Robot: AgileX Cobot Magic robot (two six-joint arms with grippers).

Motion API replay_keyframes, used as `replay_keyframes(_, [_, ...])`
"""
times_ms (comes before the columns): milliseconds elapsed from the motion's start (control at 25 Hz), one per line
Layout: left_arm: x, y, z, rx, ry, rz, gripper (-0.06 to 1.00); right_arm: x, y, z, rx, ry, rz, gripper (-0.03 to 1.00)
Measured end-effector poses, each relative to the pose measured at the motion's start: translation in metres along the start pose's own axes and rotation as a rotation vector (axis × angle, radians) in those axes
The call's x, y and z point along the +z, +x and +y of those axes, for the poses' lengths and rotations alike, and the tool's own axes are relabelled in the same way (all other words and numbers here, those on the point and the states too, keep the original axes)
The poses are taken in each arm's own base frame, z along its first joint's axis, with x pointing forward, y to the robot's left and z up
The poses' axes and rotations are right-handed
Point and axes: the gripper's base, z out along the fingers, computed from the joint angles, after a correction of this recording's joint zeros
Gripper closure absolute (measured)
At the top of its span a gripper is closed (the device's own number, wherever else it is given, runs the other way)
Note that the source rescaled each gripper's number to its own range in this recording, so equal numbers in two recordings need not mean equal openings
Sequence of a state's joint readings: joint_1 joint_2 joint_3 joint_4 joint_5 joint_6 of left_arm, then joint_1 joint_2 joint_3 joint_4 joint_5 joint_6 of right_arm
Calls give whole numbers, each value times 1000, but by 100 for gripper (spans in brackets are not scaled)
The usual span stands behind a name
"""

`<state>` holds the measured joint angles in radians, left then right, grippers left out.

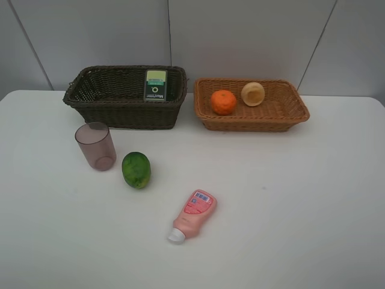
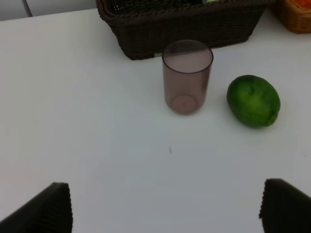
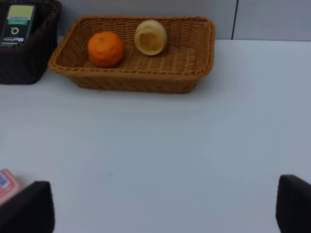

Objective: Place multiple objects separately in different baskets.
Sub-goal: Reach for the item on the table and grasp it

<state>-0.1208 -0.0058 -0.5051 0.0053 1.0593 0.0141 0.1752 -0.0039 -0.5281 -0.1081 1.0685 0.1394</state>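
Note:
The dark brown basket [image 1: 90, 102] at the back left holds the dark green-labelled box [image 1: 155, 85]. The light tan basket [image 1: 289, 114] at the back right holds the orange [image 1: 223, 102] and the peach-like fruit [image 1: 252, 94]. The mauve cup [image 1: 95, 146] stands upright on the table, with the green oval fruit [image 1: 136, 170] beside it. The pink squeeze bottle [image 1: 194, 214] lies on its side nearer the front. My left gripper [image 2: 170, 206] is open and empty, short of the cup [image 2: 187, 77] and green fruit [image 2: 253, 100]. My right gripper [image 3: 164, 204] is open and empty, well short of the tan basket [image 3: 146, 80].
The white table ends at a grey panelled wall [image 1: 240, 36] just behind both baskets. Neither arm shows in the exterior high view. The pink bottle's edge [image 3: 6, 184] shows beside one right fingertip [image 3: 34, 206].

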Motion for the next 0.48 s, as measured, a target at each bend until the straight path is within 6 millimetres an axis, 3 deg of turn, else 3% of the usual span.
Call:
replay_keyframes(240, [0, 0, 0, 0, 0, 0, -6, -1, 1, 2, 67, 157, -6, 0])
replay_keyframes(480, [0, 0, 0, 0, 0, 0, -6, 0, 2, 5, 45, 138, 2, 0])
